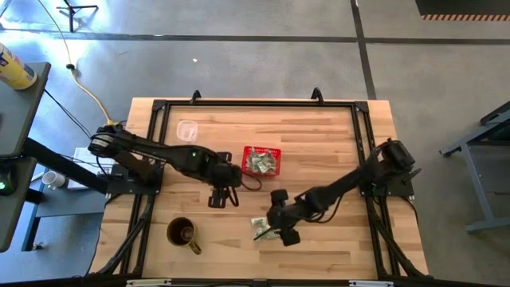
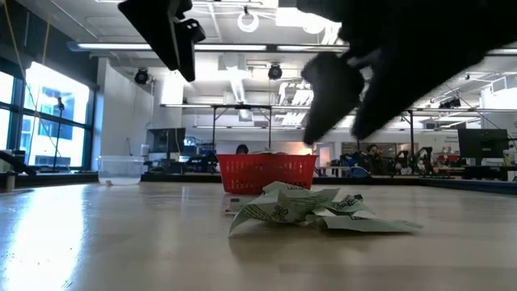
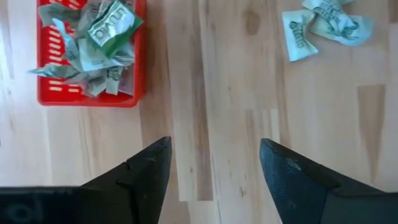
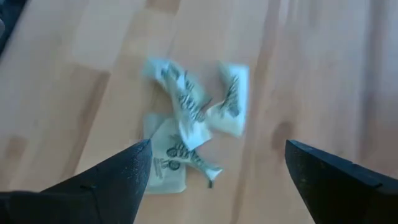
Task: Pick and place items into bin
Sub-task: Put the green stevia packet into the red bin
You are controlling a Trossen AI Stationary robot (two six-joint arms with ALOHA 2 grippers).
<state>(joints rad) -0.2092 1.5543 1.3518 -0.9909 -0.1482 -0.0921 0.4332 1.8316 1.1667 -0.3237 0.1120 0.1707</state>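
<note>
The red mesh basket (image 1: 261,160) stands mid-table and holds several pale green-and-white packets (image 3: 93,43). A few more packets (image 1: 260,226) lie loose on the wood near the front edge, also seen in the low view as a small heap (image 2: 311,208). My right gripper (image 4: 214,171) hovers open above that heap, its fingers on either side and clear of it. My left gripper (image 3: 214,165) hangs open over bare wood just left of the basket (image 3: 90,53), touching nothing.
A brown mug (image 1: 182,233) stands near the front left corner. A clear plastic cup (image 1: 187,131) sits near the far left. A black frame (image 1: 255,104) borders the tabletop. Bare wood lies between the basket and the loose packets.
</note>
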